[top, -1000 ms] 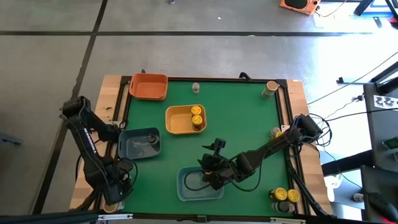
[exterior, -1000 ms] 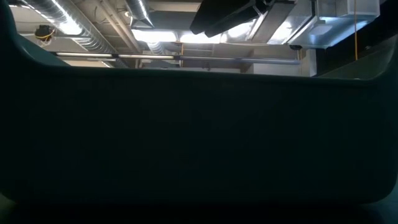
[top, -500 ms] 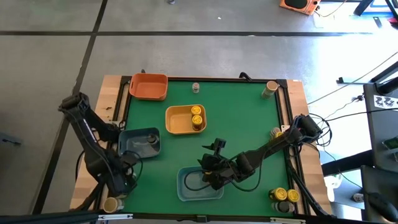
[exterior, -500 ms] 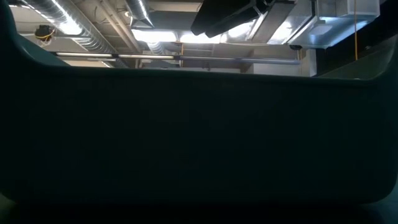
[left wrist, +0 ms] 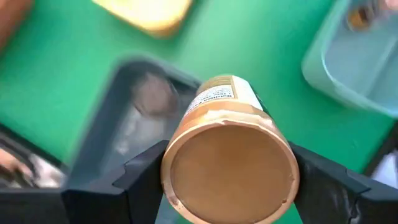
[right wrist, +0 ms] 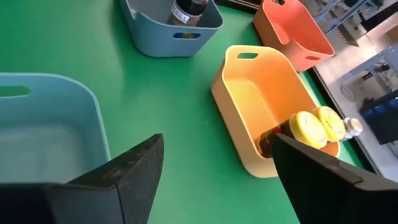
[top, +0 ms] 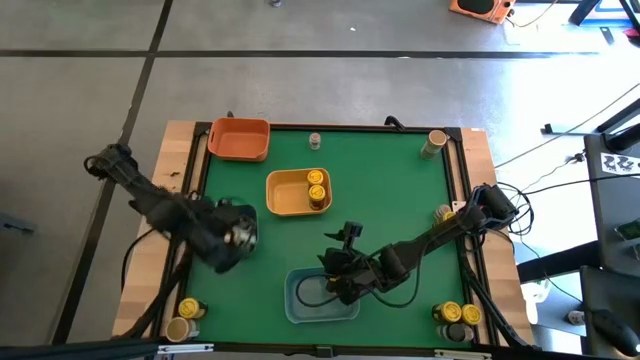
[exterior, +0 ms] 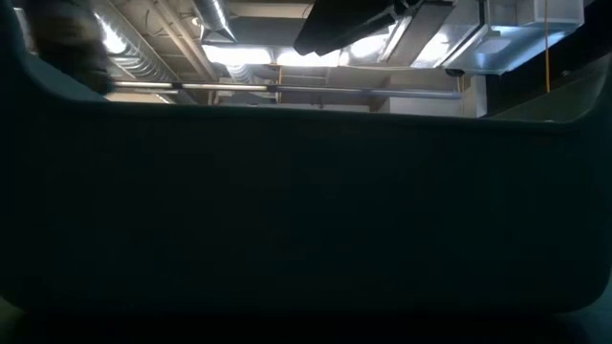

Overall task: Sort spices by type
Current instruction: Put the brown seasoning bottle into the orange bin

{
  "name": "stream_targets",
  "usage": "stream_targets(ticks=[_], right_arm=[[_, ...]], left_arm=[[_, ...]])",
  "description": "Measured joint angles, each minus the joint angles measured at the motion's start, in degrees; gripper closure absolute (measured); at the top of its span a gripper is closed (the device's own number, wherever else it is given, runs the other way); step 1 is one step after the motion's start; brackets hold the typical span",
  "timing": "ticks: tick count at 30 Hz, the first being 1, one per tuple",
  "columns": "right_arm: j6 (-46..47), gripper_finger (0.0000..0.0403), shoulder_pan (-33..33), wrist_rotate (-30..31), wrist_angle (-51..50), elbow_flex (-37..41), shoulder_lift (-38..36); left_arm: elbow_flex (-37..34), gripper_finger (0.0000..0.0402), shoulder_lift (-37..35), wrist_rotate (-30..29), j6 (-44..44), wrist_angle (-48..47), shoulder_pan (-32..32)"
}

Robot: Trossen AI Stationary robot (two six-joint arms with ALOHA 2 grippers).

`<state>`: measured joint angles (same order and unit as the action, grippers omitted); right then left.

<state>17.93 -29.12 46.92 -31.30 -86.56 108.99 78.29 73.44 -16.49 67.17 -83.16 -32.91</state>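
Note:
The spices are small jars. My left gripper (top: 232,240) hangs over the dark blue tray (top: 205,225), shut on a tan-lidded jar (left wrist: 230,168). My right gripper (top: 335,285) stands open above the light blue tray (top: 300,310), its fingers (right wrist: 127,177) apart with nothing between them. Two yellow-lidded jars (top: 317,186) stand in the yellow tray (top: 285,195). One dark jar (right wrist: 186,9) stands in the dark blue tray. The orange tray (top: 238,139) sits at the far left. My left gripper pinches the tan-lidded jar between its two fingers (left wrist: 140,177) at the lid end (left wrist: 173,180), one finger on each side. The fingers come from above, slanting down. The jar hangs clear above the dark blue tray, lid toward the wrist and labelled body (left wrist: 217,94) pointing down.
Two jars (top: 184,320) stand at the near left corner and three (top: 456,318) at the near right. Single jars stand at the far edge (top: 315,142), the far right corner (top: 437,143) and the right edge (top: 443,212). A dark tray wall (exterior: 306,220) fills the low view.
My left gripper has risen from the table's near left corner and swung toward the far edge and the right, to a place over the dark blue tray, turning as it went. The tan-lidded jar has gone with it. Two jars at that corner have come into sight.

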Motion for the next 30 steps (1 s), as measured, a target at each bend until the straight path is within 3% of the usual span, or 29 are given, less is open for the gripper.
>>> stream_targets(ticks=[4, 15, 30], right_arm=[[0.0, 0.0107, 0.8, -1.6, -0.8, 0.0, -0.2], [4.9, 0.0107, 1.9, -1.8, -12.2, 0.1, -5.7], [27.0, 0.0107, 1.8, -1.5, -38.4, 0.1, -6.4]], left_arm=[[0.1, 0.0122, -2.0, -3.2, -10.1, 0.0, 8.6], [0.1, 0.0121, -3.4, -3.7, -34.8, 5.2, 35.7], [-0.2, 0.0121, 1.9, -3.7, -52.8, 14.6, 64.7]])
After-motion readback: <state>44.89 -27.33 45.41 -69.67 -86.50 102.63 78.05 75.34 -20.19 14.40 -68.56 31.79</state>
